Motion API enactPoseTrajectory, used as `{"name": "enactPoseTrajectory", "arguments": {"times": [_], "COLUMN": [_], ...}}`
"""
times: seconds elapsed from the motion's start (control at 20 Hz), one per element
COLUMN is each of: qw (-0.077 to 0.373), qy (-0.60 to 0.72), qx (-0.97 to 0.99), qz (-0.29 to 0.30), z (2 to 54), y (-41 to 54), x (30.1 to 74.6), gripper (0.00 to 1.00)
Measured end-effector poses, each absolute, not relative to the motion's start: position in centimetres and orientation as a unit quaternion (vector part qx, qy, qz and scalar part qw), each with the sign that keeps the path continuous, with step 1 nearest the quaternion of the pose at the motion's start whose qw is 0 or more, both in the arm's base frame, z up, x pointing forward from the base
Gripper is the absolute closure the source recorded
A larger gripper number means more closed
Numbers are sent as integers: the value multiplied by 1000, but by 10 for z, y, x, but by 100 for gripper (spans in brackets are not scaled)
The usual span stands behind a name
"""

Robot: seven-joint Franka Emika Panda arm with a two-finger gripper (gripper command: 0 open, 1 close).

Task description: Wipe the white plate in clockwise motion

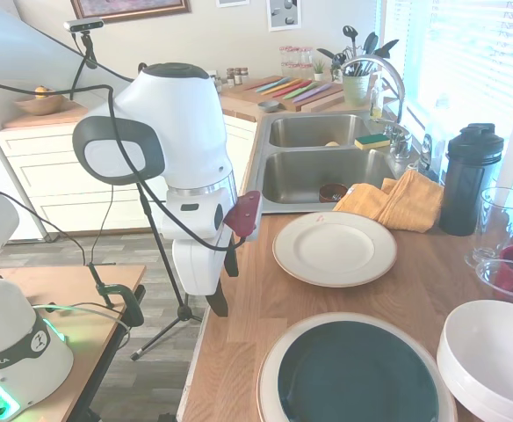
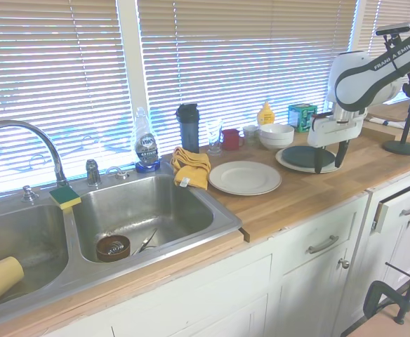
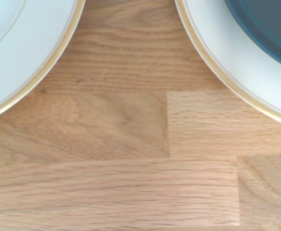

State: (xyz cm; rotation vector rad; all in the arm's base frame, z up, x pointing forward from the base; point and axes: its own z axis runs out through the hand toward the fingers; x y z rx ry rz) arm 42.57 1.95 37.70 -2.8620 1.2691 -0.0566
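1. Cream-white plate (image 2: 245,177) lies flat on the butcher-block counter (image 2: 317,193), between the yellow cloth (image 2: 191,167) and the green-centred plate (image 2: 305,157).
2. Gripper (image 2: 329,167) hangs above the counter's front edge, fingers spread, holding nothing.

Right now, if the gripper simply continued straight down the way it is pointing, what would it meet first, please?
Most likely bare wooden counter. The gripper points down, and the wrist view shows wood between the white plate and the dark green plate. Depth is unclear, so it might clip a rim.
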Motion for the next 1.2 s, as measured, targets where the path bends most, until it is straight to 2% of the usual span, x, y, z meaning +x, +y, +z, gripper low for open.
{"name": "enactPoseTrajectory", "arguments": {"times": [0.5, 1.2], "qw": [2, 42], "qy": [393, 386], "qx": [-919, -920], "qz": [-25, -58], "z": [379, 408], "y": [58, 172], "x": [433, 499], "gripper": [0, 0]}}
